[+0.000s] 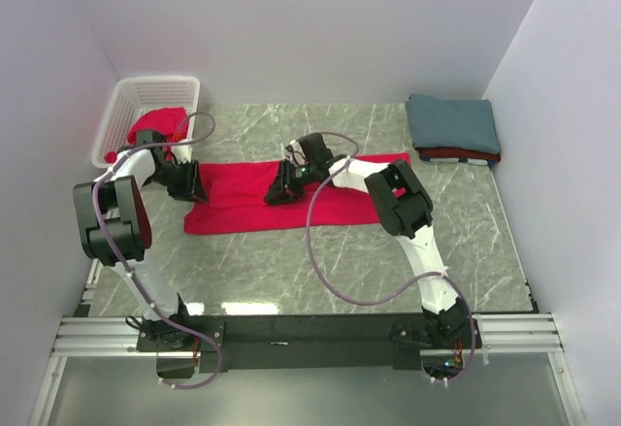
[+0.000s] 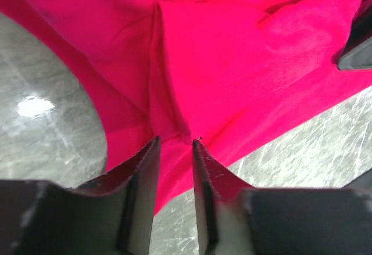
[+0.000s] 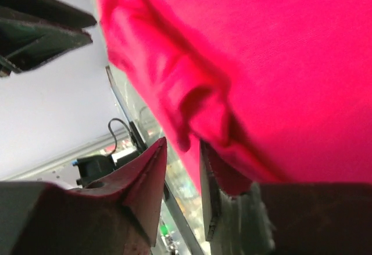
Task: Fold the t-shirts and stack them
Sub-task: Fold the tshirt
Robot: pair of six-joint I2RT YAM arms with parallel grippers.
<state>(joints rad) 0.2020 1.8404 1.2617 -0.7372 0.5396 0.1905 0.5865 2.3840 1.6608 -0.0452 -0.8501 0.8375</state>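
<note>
The left claw (image 2: 175, 143) has its fingers a little apart over a fold of the red t-shirt (image 2: 232, 63). The right claw (image 3: 183, 146) is a little apart too, at the shirt's bunched edge. The shirt lies spread out on the table (image 1: 291, 271).

basket (image 1: 155, 81): far left, loose t-shirt (image 1: 161, 119) inside | spread t-shirt (image 1: 243, 214): table (image 1: 291, 271) centre | folded stack (image 1: 453, 127): far right

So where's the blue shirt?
In the top view, the blue shirt sits folded on top of a red shirt, in the far right corner of the table.
</note>
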